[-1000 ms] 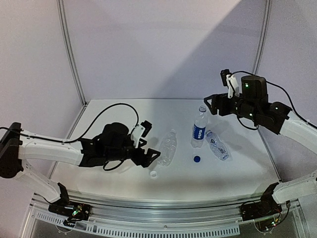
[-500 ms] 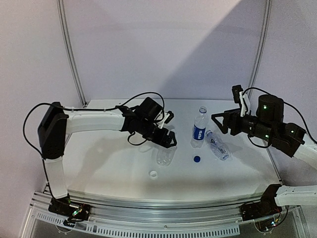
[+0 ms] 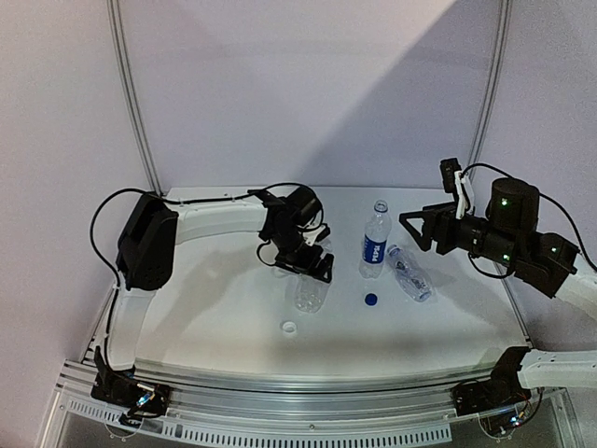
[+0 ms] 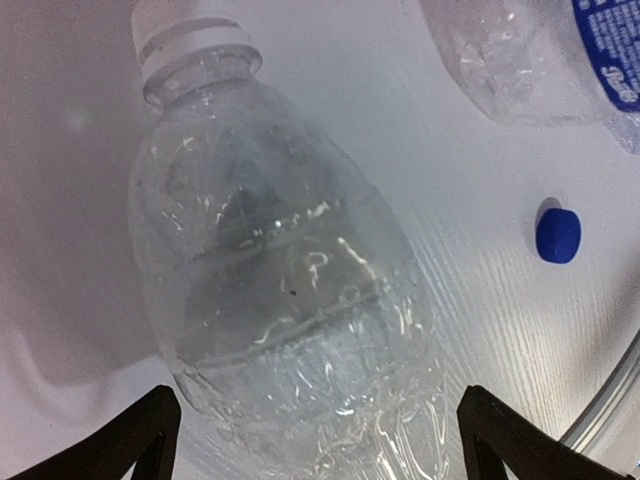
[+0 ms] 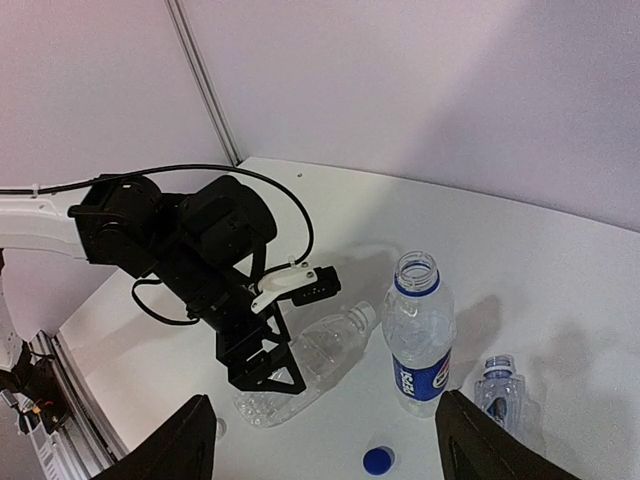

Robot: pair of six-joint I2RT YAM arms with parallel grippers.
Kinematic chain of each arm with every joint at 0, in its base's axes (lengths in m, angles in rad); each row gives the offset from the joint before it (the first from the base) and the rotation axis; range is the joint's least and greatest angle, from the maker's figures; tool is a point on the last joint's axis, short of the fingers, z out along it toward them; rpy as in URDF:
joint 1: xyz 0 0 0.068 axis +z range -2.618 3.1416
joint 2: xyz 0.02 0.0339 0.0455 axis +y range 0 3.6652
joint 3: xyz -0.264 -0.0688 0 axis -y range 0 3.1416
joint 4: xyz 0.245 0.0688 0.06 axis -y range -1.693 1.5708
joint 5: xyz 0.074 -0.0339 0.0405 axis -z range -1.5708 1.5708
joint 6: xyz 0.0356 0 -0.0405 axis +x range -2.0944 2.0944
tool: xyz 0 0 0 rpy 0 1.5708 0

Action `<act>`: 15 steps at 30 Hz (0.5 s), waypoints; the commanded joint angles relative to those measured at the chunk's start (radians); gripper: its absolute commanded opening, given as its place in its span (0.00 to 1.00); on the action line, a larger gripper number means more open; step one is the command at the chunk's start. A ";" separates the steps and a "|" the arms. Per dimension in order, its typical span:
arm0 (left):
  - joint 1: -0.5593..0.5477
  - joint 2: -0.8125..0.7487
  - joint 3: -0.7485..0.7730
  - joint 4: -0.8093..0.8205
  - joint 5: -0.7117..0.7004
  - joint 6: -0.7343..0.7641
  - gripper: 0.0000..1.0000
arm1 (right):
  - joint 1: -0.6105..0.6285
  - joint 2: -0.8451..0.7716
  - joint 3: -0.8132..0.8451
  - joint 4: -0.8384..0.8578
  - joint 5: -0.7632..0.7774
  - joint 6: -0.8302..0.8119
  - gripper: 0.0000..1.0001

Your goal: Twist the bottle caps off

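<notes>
A plain dented bottle lies on the table, its white cap screwed on. My left gripper is open and hangs low over it, fingers on either side of its base end without touching. The blue-label bottle stands upright with an open mouth. A third bottle lies right of it, mouth open. A loose blue cap and a loose white cap lie on the table. My right gripper is open and empty, in the air right of the upright bottle.
The left arm stretches across the back left of the table. The table's metal front rail runs along the near edge. Wall panels and posts close off the back and sides.
My left arm swung from the front left round to the back and set its open gripper over the plain bottle. My right gripper moved right and a little lower.
</notes>
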 commanded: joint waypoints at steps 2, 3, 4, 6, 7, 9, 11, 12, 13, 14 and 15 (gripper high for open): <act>-0.035 0.079 0.127 -0.168 -0.114 0.036 0.99 | 0.005 -0.013 -0.014 -0.012 0.030 -0.010 0.77; -0.041 0.091 0.142 -0.180 -0.127 0.040 0.99 | 0.005 -0.011 -0.014 -0.012 0.029 -0.011 0.77; -0.045 0.097 0.147 -0.181 -0.130 0.043 0.99 | 0.006 -0.010 -0.016 -0.011 0.031 -0.011 0.77; -0.049 0.103 0.147 -0.167 -0.124 0.044 0.99 | 0.004 -0.008 -0.015 -0.012 0.035 -0.014 0.77; -0.050 0.106 0.148 -0.162 -0.117 0.043 0.99 | 0.005 -0.007 -0.015 -0.012 0.037 -0.015 0.77; -0.052 0.120 0.159 -0.158 -0.106 0.042 0.99 | 0.005 -0.006 -0.016 -0.013 0.038 -0.015 0.77; -0.053 0.138 0.173 -0.168 -0.109 0.038 0.99 | 0.005 -0.007 -0.016 -0.014 0.040 -0.017 0.77; -0.055 0.144 0.176 -0.173 -0.111 0.037 0.99 | 0.005 -0.008 -0.015 -0.014 0.040 -0.018 0.77; -0.057 0.148 0.178 -0.175 -0.110 0.040 0.99 | 0.005 -0.008 -0.015 -0.013 0.039 -0.018 0.77; -0.060 0.152 0.179 -0.177 -0.112 0.044 0.99 | 0.005 -0.008 -0.016 -0.013 0.039 -0.018 0.77; -0.064 0.154 0.180 -0.179 -0.115 0.049 0.99 | 0.006 -0.008 -0.015 -0.013 0.038 -0.018 0.77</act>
